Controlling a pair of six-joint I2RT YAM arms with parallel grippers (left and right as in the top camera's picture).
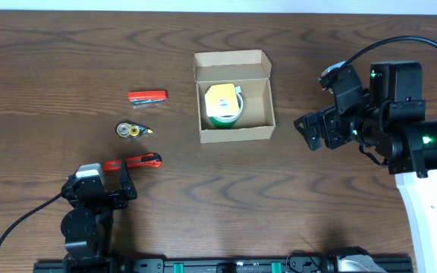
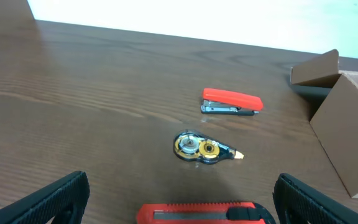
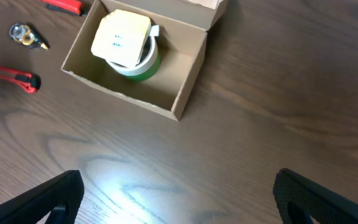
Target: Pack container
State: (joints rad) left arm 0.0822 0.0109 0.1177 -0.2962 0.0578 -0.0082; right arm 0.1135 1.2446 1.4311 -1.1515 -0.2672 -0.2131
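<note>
Cardboard box (image 1: pixel 237 135) looks light, thin-walled and easily crushed; I'd pinch its right wall gently. My left gripper (image 1: pixel 126 184) and right gripper (image 1: pixel 306 131), either side of the box, gape empty.

The cardboard box (image 1: pixel 237 135) sits upright and open on the dark wooden worktop (image 1: pixel 317 212), a little right of centre. It is plain tan-brown and unmarked, with its flap lid standing up along the far edge. In its left half lies a green tape roll (image 1: pixel 220 120) with a yellow-and-white packet (image 1: pixel 220 100) on top. The right half shows bare cardboard floor.
</note>
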